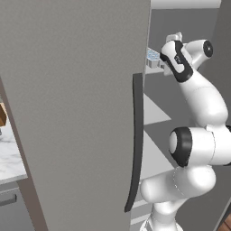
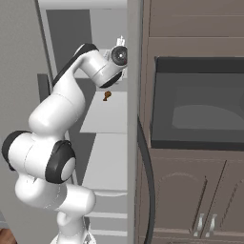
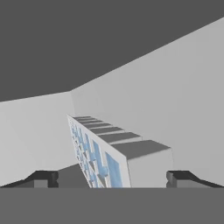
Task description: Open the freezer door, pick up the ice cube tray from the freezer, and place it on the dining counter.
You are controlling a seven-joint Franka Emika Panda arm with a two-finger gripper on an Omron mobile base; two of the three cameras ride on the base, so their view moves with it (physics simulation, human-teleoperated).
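Pale blue-grey ice cube tray (image 3: 103,153), rows of square cups, between the spread gripper (image 3: 111,178) tips

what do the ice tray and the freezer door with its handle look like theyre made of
ice cube tray: looks like moulded plastic, matte pale grey with blue-tinted cups, going by its flat even faces; could be silicone.
freezer door: flat grey panel with a dull, even sheen, probably painted or brushed metal; no grain shows in this render.
handle: long dark curved bar, smooth and matte, plastic or coated metal.
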